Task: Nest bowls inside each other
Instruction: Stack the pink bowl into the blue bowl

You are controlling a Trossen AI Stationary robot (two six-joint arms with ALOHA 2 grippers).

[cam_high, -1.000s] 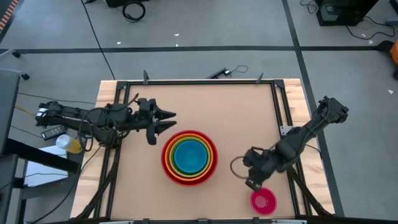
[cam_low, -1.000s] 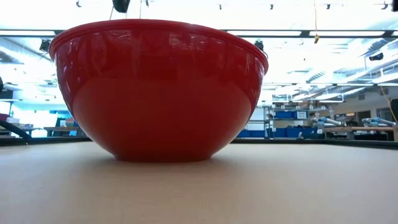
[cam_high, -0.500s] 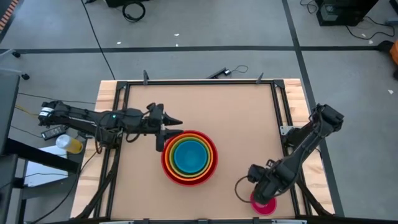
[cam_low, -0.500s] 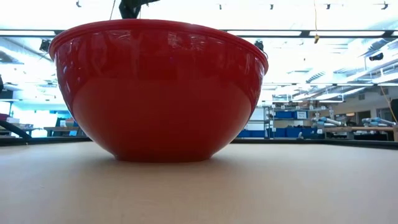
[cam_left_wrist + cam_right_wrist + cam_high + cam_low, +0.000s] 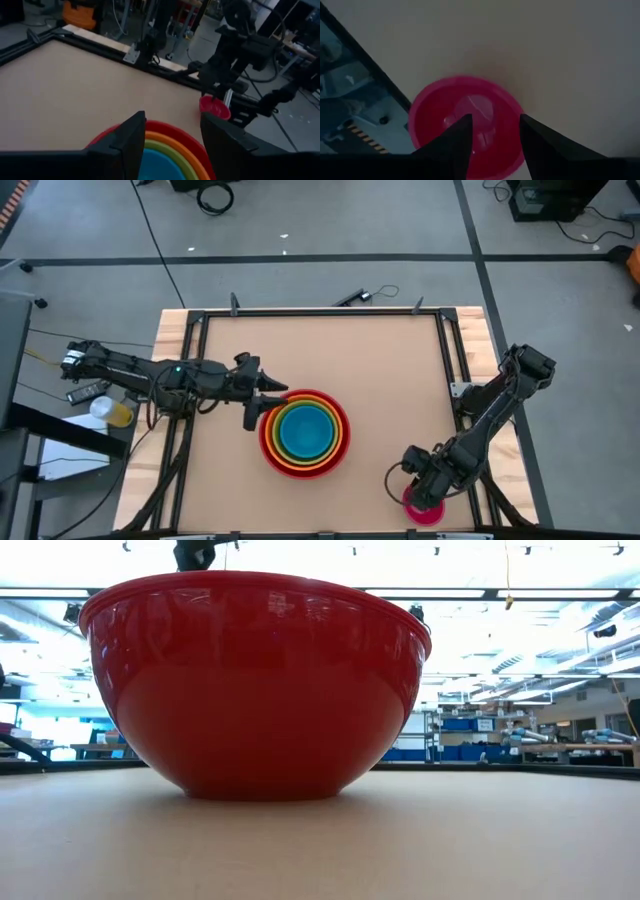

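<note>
So the pink bowl (image 5: 424, 506) is the only one not in the stack yet. It sits by itself close to the table's (image 5: 360, 360) near edge, and the right claw (image 5: 420, 492) hangs right over it with its jaws apart and nothing between them. In the right wrist view the fingers (image 5: 451, 145) straddle the pink bowl's (image 5: 466, 125) inside, with the far rim poking out just past the tips.

My guess on handling: thin glossy plastic, super light, stiff enough to keep its shape but slick. A pinch on the rim looks like the way to go, one finger inside the wall and one outside. Grabbing across the whole thing seems iffy since it's round and shiny and could squirt out. Light also means it could skid if a finger bumps it before closing.

The stack (image 5: 304, 431) is red outermost, then orange, yellow, green and blue in the middle. The left claw (image 5: 268, 392) is right at its rim, spread and empty, with the red rim (image 5: 170, 131) showing between its fingers (image 5: 131, 140).

Compared to a second ago: the right claw was short of the pink bowl, now it's down over it. The left claw was back from the stack and has slid up to the rim. Neither claw's gap has changed. The bowls themselves haven't budged.
</note>
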